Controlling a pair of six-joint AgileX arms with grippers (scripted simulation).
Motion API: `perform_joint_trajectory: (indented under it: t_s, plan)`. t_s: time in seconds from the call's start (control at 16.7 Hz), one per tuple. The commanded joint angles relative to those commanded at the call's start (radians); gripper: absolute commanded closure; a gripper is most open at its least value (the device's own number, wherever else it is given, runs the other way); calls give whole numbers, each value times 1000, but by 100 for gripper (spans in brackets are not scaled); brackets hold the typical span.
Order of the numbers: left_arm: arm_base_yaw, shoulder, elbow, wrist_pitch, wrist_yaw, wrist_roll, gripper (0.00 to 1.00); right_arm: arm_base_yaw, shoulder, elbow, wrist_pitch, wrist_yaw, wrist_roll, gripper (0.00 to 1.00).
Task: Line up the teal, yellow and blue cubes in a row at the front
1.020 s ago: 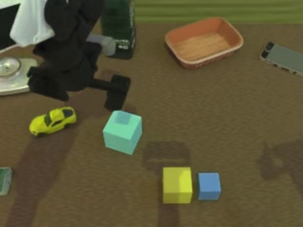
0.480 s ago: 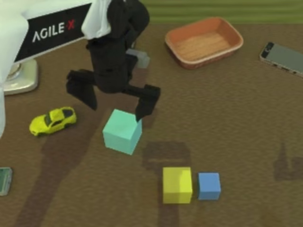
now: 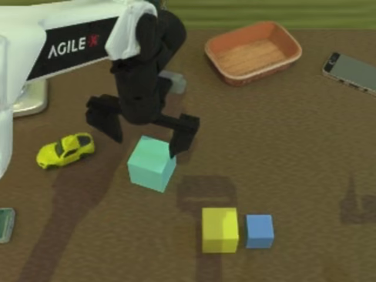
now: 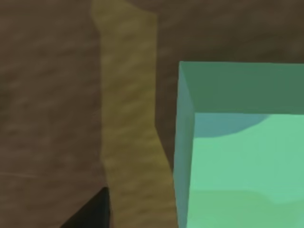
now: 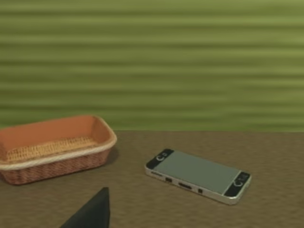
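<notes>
The pale teal cube (image 3: 151,164) sits left of centre, set back from the other two. My left gripper (image 3: 145,130) hangs open just above its far edge, one finger (image 3: 107,119) to the cube's left and the other finger (image 3: 183,135) at its far right corner. In the left wrist view the teal cube (image 4: 242,161) fills much of the picture, with one dark fingertip (image 4: 92,213) beside it and apart from it. The yellow cube (image 3: 220,230) and the smaller blue cube (image 3: 259,231) stand side by side near the front edge. My right arm is outside the top view; one fingertip (image 5: 92,213) shows in its wrist view.
A yellow-green toy car (image 3: 65,150) lies left of the teal cube. A wicker basket (image 3: 218,50) stands at the back, a phone (image 3: 352,71) at the far right, and another phone (image 3: 4,224) at the left edge. A silver object (image 3: 32,97) lies under my left arm.
My left arm has swung right from above the toy car to over the teal cube, then dropped slightly, fingers still spread. The cubes have not moved.
</notes>
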Motion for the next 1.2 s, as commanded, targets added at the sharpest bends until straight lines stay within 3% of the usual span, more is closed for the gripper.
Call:
perform_joint_trajectory:
  t_s: [0.3,0.6,1.2]
  plan:
    - [-1,74,-117,200,1,0,0,0,0,0,0,0,0,0]
    - [-1,87,-134,225,1,-1,0,0,0,0,0,0,0,0]
    - [-1,87,-134,225,1,-1,75,0,0,0,0,0,0,0]
